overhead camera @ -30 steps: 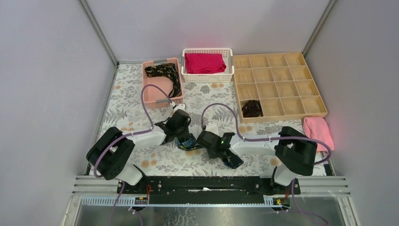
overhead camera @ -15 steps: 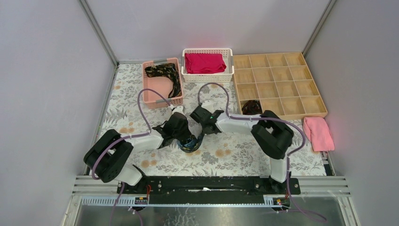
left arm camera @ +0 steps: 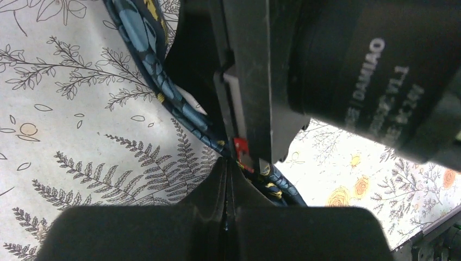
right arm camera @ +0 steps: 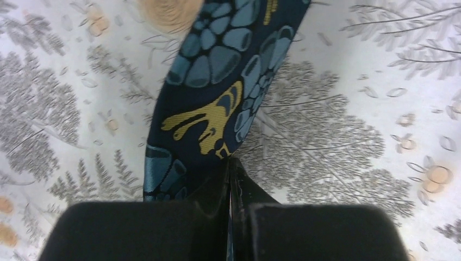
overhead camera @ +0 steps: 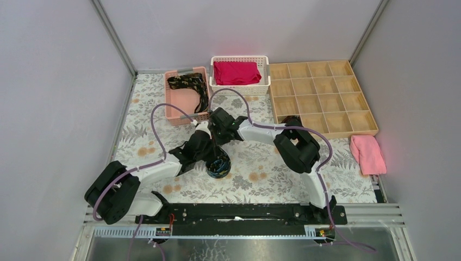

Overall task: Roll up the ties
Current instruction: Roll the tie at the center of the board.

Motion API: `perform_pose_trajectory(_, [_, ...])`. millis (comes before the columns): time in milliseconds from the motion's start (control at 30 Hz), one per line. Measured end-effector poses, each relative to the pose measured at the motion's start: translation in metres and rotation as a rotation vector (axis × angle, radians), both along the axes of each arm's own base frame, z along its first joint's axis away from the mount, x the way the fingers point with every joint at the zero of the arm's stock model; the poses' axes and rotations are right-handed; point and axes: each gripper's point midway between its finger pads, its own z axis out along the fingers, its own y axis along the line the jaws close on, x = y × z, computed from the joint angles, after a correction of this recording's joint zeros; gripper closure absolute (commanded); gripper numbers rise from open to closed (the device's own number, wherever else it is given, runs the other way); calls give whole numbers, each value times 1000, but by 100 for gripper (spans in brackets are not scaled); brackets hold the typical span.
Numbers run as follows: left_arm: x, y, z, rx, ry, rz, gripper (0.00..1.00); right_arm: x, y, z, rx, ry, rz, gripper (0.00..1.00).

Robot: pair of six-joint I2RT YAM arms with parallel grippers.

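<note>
A dark tie with blue and gold flowers sits as a partly wound coil (overhead camera: 219, 167) on the patterned tablecloth. In the left wrist view my left gripper (left arm camera: 227, 162) is shut with that tie (left arm camera: 142, 51) pinched at its tips beside a red label. The right arm's black wrist (left arm camera: 369, 70) hangs close above it. My right gripper (right arm camera: 231, 161) is shut on the tie's loose end (right arm camera: 217, 81), which stretches away over the cloth. A second tie (overhead camera: 191, 86) lies in the pink basket.
The pink basket (overhead camera: 185, 115) stands at the back left. Next to it is a white basket (overhead camera: 239, 90) with red cloth, then a wooden compartment tray (overhead camera: 326, 95). A pink towel (overhead camera: 367, 153) lies at the right edge. Purple cables loop over both arms.
The right arm has swung from the near right of the coil round its far side, carrying the tie's end. The left gripper has barely moved, still at the coil.
</note>
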Motion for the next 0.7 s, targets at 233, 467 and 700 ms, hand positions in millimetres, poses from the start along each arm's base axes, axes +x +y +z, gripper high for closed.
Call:
perform_pose_trajectory(233, [-5,15,5,47,3,35,100,-13,-1,0,75,35,50,79])
perform_pose_trajectory(467, [18,22,112,-20,-188,126,99,-7,-24,4,24,20,11,58])
perform_pose_trajectory(700, [56,18,137,49,-238,167,100,-15,-64,13,-92,-4,-48,57])
